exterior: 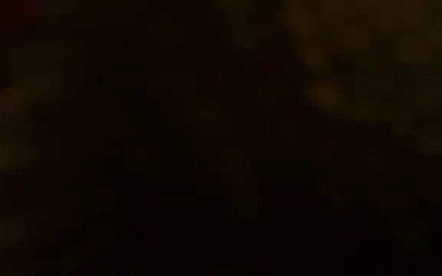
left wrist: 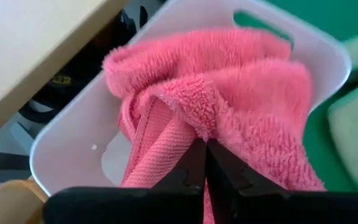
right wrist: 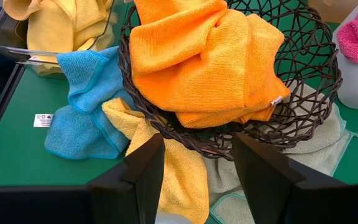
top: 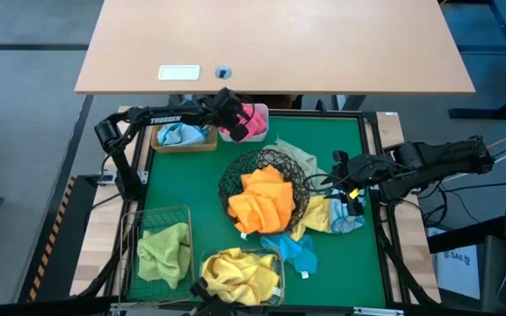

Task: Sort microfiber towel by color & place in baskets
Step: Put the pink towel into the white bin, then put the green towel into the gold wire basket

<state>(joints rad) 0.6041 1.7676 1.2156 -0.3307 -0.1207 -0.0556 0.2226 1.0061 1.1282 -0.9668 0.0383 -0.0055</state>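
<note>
A pink towel (left wrist: 229, 81) lies bunched in the white tub (top: 255, 133) at the table's far edge. My left gripper (left wrist: 206, 168) is shut on it. Orange towels (top: 262, 200) fill the black wire bowl (top: 235, 171) at the table's middle. My right gripper (right wrist: 197, 168) hangs open to the right of the bowl. It is above a loose yellow towel (right wrist: 166, 168) and touches nothing. A loose blue towel (top: 292, 250) and a pale green one (top: 304, 158) lie beside the bowl. The low view is dark. My left gripper pinches a bunched fold of the pink towel (left wrist: 194, 121) between its two shut fingers. They come slanting down from the table's left side. How many layers they hold I cannot tell. The towel's bulk rests inside the white tub, slack.
A tan tray (top: 202, 146) with a light blue towel stands left of the tub. A green wire basket (top: 148, 219) holds a green towel at the near left. Beside it, a clear box (top: 278, 263) holds yellow towels. A wooden desk (top: 323, 44) lies beyond the far edge.
</note>
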